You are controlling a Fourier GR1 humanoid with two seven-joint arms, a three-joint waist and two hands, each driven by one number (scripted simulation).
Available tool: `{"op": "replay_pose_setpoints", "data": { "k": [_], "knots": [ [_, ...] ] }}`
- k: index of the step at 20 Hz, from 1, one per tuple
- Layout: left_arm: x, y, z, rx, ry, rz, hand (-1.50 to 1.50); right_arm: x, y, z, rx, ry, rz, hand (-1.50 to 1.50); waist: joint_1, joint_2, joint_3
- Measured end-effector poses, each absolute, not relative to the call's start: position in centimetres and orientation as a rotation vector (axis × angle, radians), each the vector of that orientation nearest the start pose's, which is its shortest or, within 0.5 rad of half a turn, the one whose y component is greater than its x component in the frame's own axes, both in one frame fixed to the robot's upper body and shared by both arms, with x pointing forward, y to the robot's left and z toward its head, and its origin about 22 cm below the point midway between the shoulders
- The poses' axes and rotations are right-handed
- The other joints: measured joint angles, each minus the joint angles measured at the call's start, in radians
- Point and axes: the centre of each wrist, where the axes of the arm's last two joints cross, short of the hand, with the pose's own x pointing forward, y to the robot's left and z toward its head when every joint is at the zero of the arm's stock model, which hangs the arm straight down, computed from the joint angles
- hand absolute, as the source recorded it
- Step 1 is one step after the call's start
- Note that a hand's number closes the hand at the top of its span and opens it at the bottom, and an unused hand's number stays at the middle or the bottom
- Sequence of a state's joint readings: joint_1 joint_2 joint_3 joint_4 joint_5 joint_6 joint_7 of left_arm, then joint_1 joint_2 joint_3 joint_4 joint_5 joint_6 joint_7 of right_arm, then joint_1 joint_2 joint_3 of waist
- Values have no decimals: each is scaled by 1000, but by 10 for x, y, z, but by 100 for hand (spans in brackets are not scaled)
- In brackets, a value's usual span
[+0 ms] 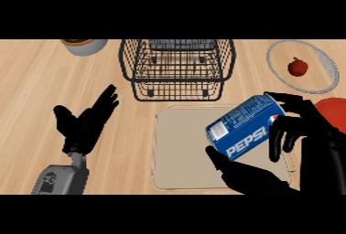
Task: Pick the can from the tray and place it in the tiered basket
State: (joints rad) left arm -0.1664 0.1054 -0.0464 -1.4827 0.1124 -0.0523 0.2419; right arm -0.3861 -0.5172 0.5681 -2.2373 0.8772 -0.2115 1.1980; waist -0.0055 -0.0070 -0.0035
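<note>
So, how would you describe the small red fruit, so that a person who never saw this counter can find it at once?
Start from the black wire tiered basket at the back of the wooden counter. To its right lies a round wire-rimmed plate, and the red fruit sits on it, alone. It is small, round and dark red, unlike the larger flat red object nearer the right edge.

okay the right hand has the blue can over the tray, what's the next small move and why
Probably carry the blue Pepsi can forward and left toward the black wire tiered basket: the right hand holds it tilted above the beige tray, with the basket just beyond.
</note>
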Motion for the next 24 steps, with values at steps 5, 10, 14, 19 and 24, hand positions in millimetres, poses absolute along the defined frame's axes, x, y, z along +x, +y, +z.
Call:
{"op": "replay_pose_setpoints", "data": {
  "k": [5,10,14,19,24],
  "knots": [
    [282,224,23,-114,-1385,-152,0,198,-143,228,-1039,-1693,459,150,9,1,0],
    [286,223,27,-118,-1391,-163,0,237,-128,256,-1063,-1669,496,150,22,4,-1],
    [287,220,25,-122,-1391,-168,0,271,-111,281,-1065,-1637,504,150,29,7,-1],
    [287,224,23,-123,-1398,-173,0,318,-96,300,-1063,-1566,472,150,35,11,1],
    [284,221,26,-124,-1399,-172,0,362,-81,300,-1062,-1509,448,150,36,13,2]
  ]
}}
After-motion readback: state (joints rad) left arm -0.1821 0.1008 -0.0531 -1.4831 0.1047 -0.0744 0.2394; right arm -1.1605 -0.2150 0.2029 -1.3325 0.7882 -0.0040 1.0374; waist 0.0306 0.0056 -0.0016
